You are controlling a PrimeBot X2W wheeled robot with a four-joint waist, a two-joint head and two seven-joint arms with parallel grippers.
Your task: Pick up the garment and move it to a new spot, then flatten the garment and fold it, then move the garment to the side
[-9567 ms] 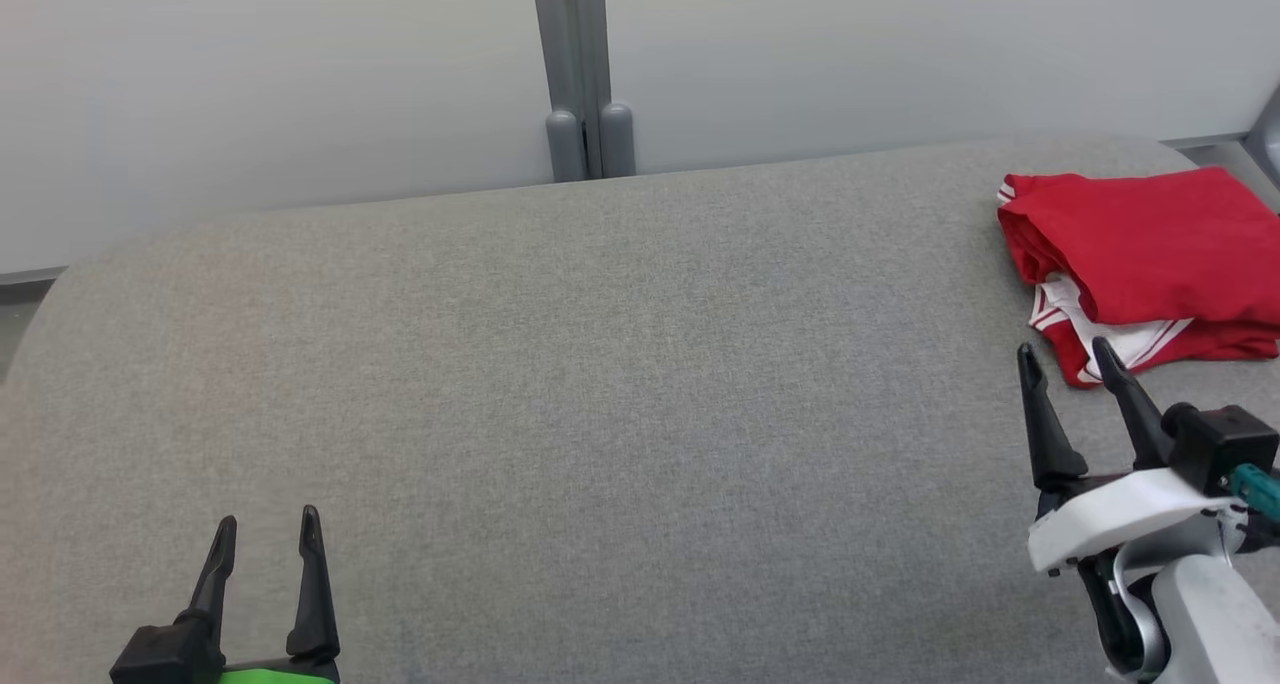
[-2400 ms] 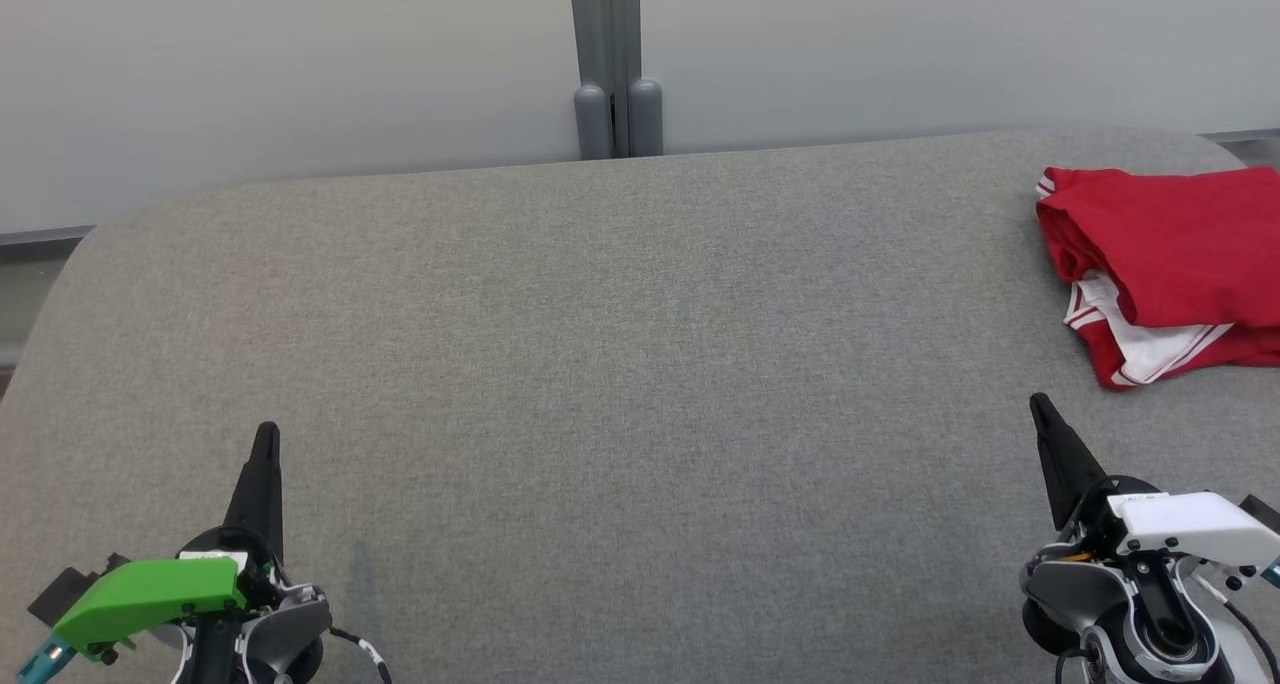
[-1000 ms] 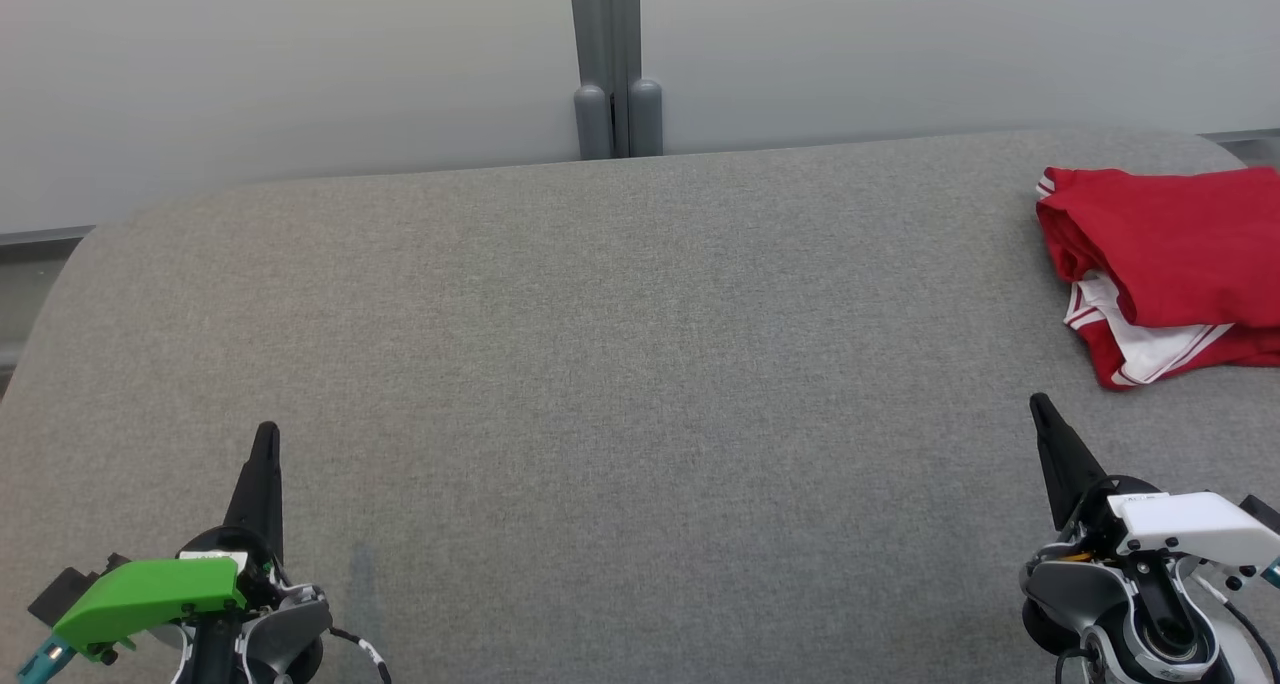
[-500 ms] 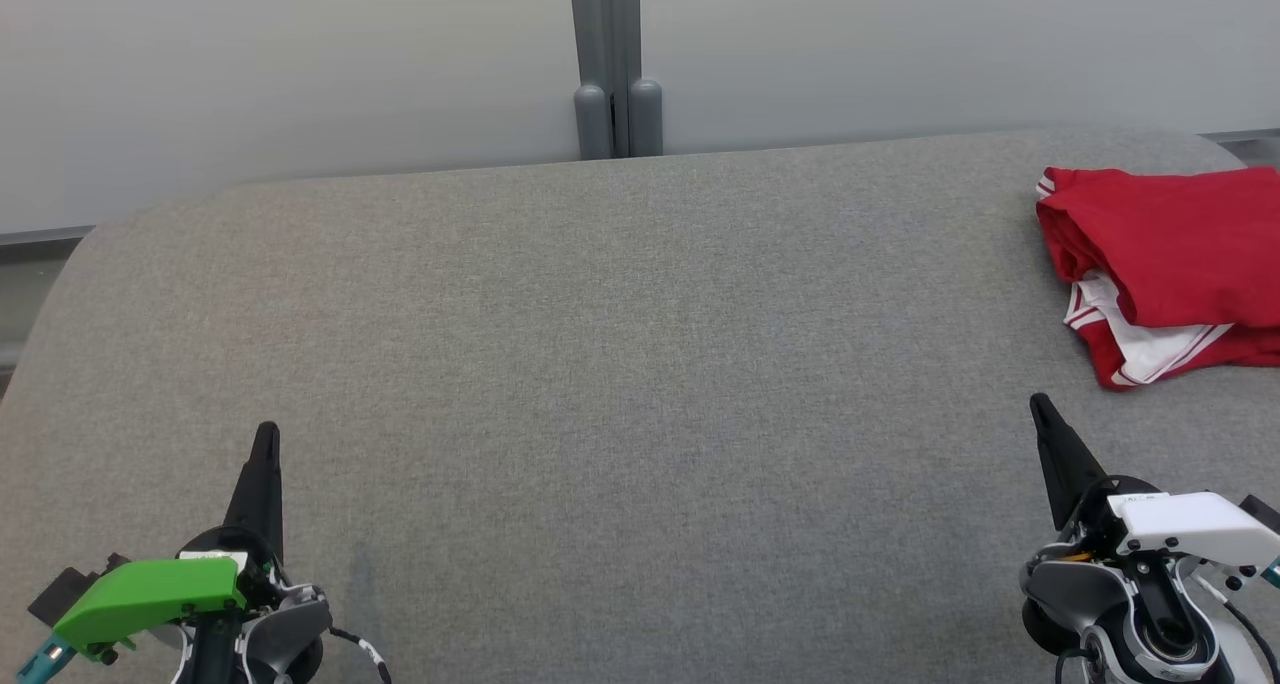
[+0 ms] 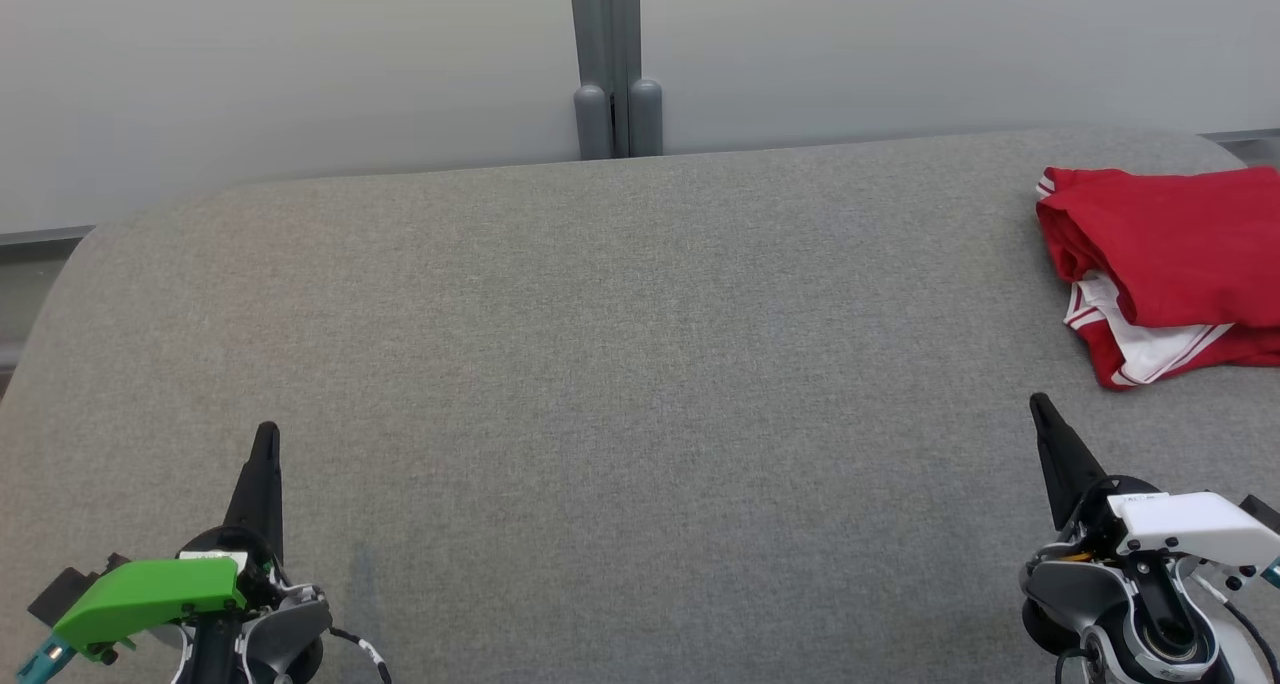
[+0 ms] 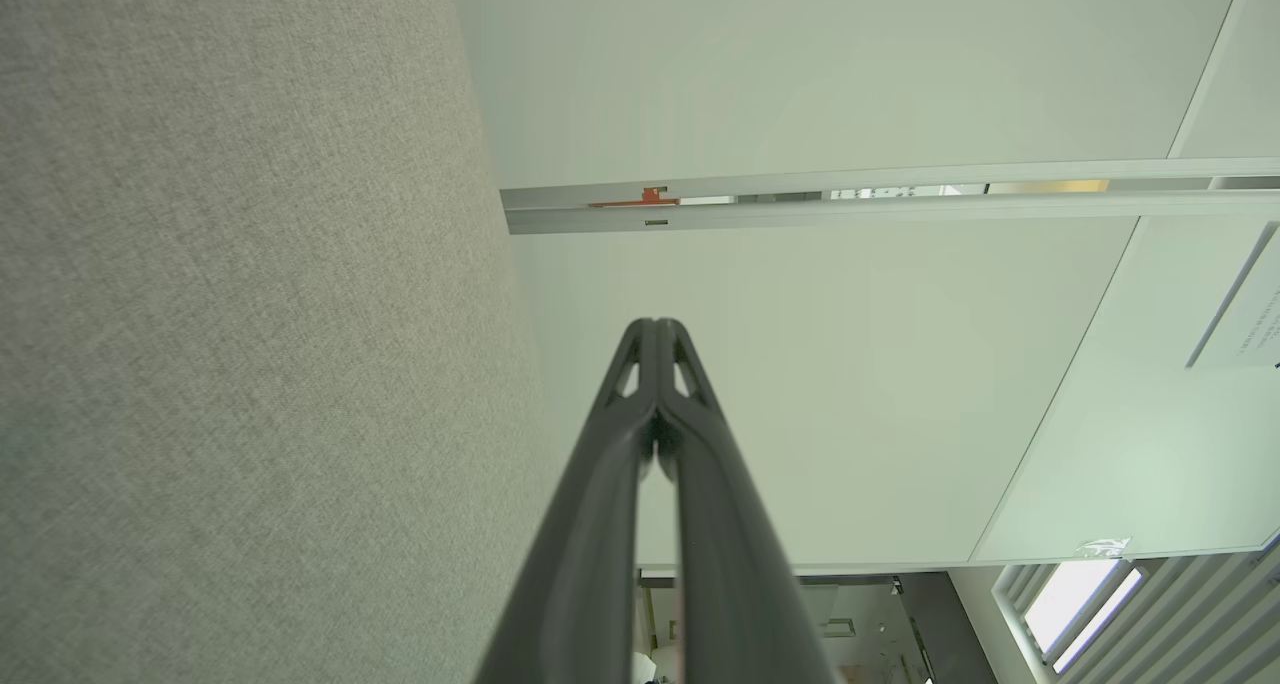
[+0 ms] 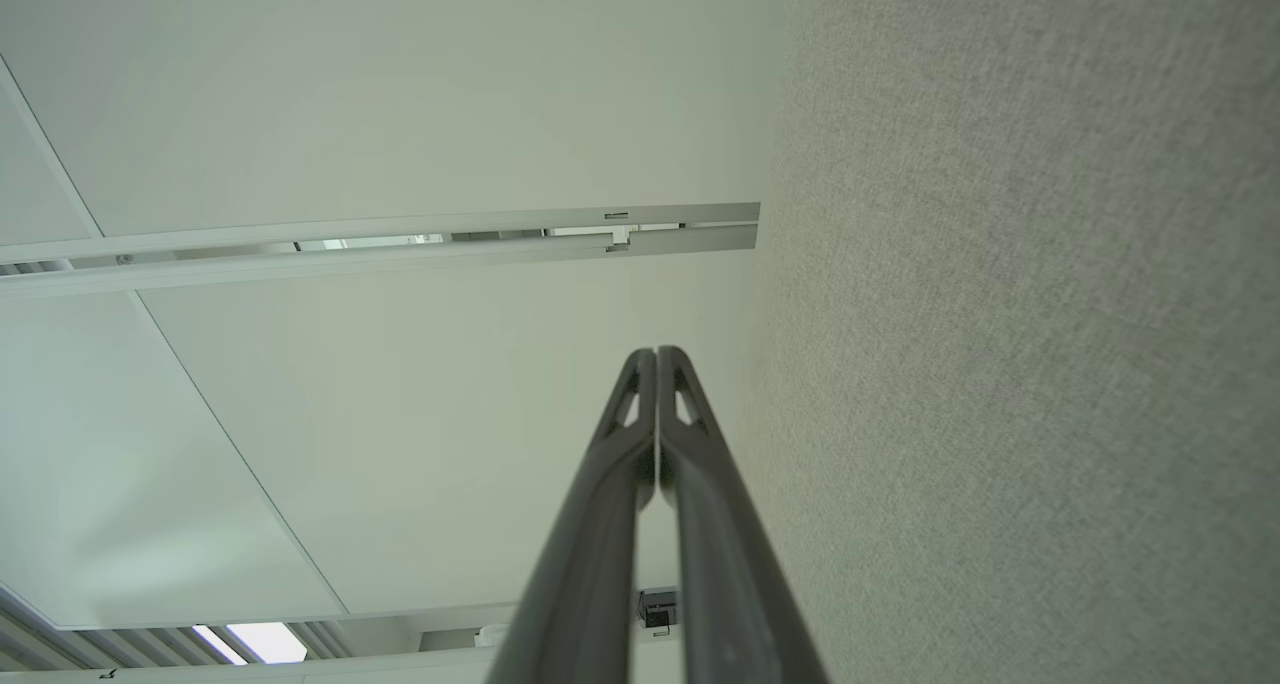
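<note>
The garment (image 5: pixel 1170 239) is red with white trim. It lies as a loose folded stack in the upper right of the head view, on the far right part of the grey table (image 5: pixel 640 364), and the frame edge cuts off its right side. It looks like thin sportswear cloth, so I judge it light, soft and limp, perhaps a little slick, and in no way fragile. Lifted by the top layer alone, it would likely sag and fall open. The safer hold would be a pinch through all the layers at the thick folded edge on its left side, or at the lower left corner where the white trim peeks out. A hold at two points would keep the fold better than one.

The left gripper (image 5: pixel 266 432) sits at the lower left of the head view and the right gripper (image 5: pixel 1040 402) at the lower right. Each has its fingers pressed together into a single point, with nothing between them. The wrist views agree: the left gripper (image 6: pixel 655 324) and the right gripper (image 7: pixel 655 352) each have their tips touching, with pale wall beyond and grey table cloth along one side.

The garment lies up and to the right of the right gripper's tip, near it but apart, with a strip of bare table between. It is well apart from the left gripper, across almost the whole width of the frame
</note>
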